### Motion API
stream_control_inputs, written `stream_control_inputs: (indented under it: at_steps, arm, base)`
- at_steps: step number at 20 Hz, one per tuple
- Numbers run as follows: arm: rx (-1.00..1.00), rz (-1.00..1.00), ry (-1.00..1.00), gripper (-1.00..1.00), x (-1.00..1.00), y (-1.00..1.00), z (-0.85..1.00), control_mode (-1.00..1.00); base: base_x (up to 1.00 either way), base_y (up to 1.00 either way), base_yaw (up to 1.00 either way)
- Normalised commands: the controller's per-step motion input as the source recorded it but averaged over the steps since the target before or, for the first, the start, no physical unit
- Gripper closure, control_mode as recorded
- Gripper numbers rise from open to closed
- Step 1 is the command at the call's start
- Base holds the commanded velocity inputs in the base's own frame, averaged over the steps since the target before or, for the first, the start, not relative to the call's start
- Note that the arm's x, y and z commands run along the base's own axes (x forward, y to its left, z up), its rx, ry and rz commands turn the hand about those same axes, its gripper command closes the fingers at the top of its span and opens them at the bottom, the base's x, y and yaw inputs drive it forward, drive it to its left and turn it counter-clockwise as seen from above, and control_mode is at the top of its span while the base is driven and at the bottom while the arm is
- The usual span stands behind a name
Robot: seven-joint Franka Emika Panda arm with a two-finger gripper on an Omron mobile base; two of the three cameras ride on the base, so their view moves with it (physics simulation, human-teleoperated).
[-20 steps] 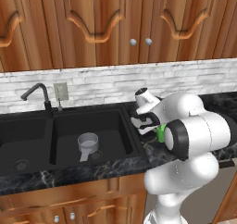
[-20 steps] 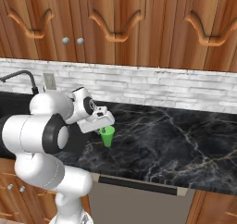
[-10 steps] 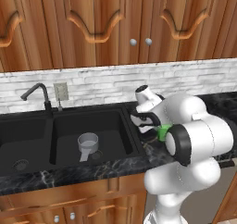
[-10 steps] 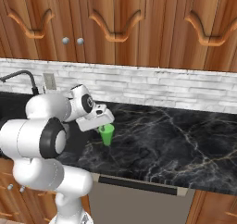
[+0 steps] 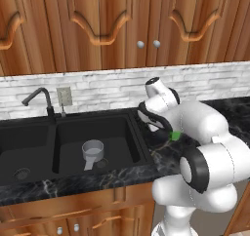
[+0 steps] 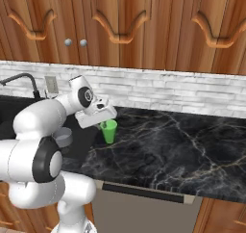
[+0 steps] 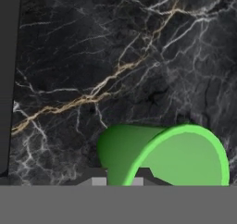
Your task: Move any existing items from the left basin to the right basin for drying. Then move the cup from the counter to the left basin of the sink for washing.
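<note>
- Your two-finger gripper (image 6: 106,122) holds the rim of the small bright green plastic cup (image 6: 109,131).
- Cup lifted off glossy black marble counter (image 6: 163,150).
- Grey translucent handled vessel (image 5: 93,150) in right basin (image 5: 122,132).

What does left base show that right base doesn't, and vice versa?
Left base alone: the left basin with its round drain, the right basin in full, and the grey handled vessel on its floor, seen whole.

Right base alone: the cup unobstructed, held above the counter, with the gripper's fingers on its rim, plus the long stretch of counter to the right.

Both: the faucet, the wall outlet, the white brick backsplash, the wooden cabinets, the arm, and the cup, which from left base is just a green sliver behind the arm.
</note>
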Motion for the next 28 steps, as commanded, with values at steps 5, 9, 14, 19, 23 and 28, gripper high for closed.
stream_control_inputs:
  at_steps: [5,9,14,19,23,28]
  arm:
    - [0.01,0.00,0.00,1.00,-0.22,0.00,0.20,-1.00]
    - [0.00,0.00,0.00,1.00,-0.08,0.00,0.18,-1.00]
    - [0.01,0.00,0.00,1.00,-0.25,0.00,0.08,-1.00]
    - [0.00,0.00,0.00,1.00,-0.24,0.00,0.00,-1.00]
    - [0.00,0.00,0.00,1.00,-0.30,0.00,0.00,-1.00]
    - [0.00,0.00,0.00,1.00,-0.05,0.00,0.00,1.00]
  base:
    - [0.00,0.00,0.00]
    - [0.00,0.00,0.00]
    - [0.00,0.00,0.00]
    - [0.00,0.00,0.00]
    - [0.00,0.00,0.00]
    - [-0.16,0.00,0.00]
